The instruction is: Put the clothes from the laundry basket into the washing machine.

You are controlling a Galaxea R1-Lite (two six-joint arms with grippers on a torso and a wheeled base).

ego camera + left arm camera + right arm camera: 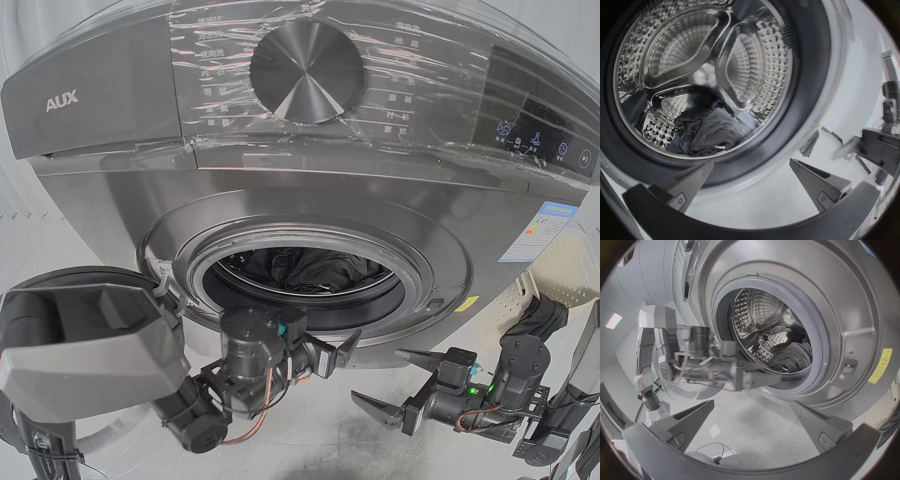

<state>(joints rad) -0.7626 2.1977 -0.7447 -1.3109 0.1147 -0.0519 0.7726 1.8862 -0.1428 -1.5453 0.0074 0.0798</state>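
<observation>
The grey washing machine (300, 206) stands with its round opening uncovered. Dark clothes (312, 270) lie in a heap at the bottom of the steel drum (693, 62). My left gripper (749, 167) hangs open and empty just outside the lower rim of the opening, facing the clothes (706, 131). My right gripper (392, 381) is lower and to the right, above the floor, also open and empty. The cream laundry basket (553, 275) stands at the right of the machine, with a dark garment (540, 315) draped over its edge.
The dark rubber door seal (800, 103) rings the drum. Bare grey floor (325, 431) lies below both grippers. A thin cable (709, 446) lies on the floor. In the right wrist view, my left arm (725, 368) crosses in front of the opening.
</observation>
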